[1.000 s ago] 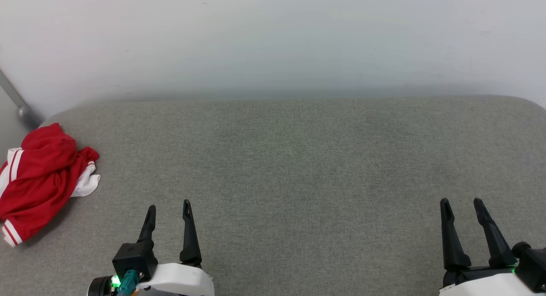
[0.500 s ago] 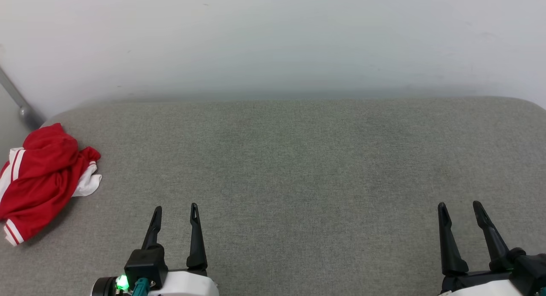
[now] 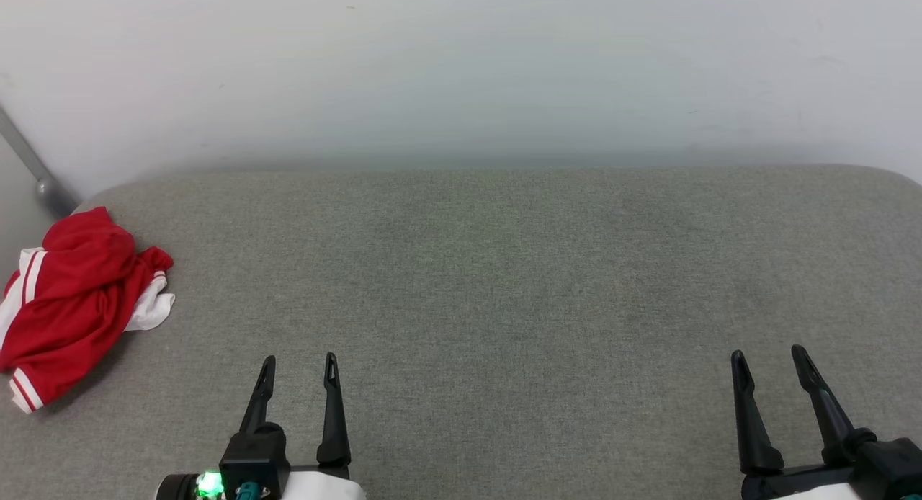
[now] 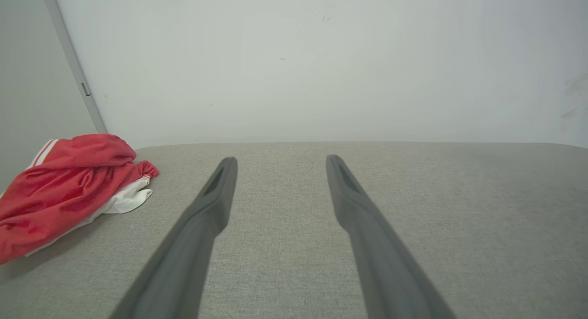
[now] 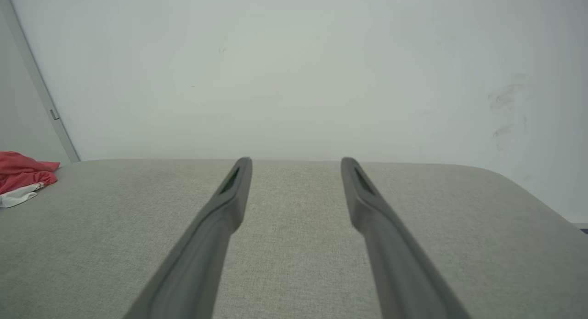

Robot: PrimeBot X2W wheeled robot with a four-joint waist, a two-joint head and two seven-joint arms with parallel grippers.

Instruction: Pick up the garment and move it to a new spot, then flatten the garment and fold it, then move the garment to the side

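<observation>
Brightly and evenly lit, softly diffused. Shadowed thinly beneath the near edge of the garment [image 3: 65, 298] on the grey upholstered surface [image 3: 504, 284]. Crisp in the head view; blurred slightly along the fingers [image 4: 197, 236] in both wrist views.

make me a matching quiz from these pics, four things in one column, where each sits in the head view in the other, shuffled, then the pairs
Column one
1. garment
2. left gripper
3. right gripper
4. wall

Column two
A. lower right, fingers apart, holding nothing
B. crumpled at the far left edge of the grey pad
C. pale, across the top, behind the pad
D. lower left, fingers apart, holding nothing

Pairs: 1-B, 2-D, 3-A, 4-C
</observation>
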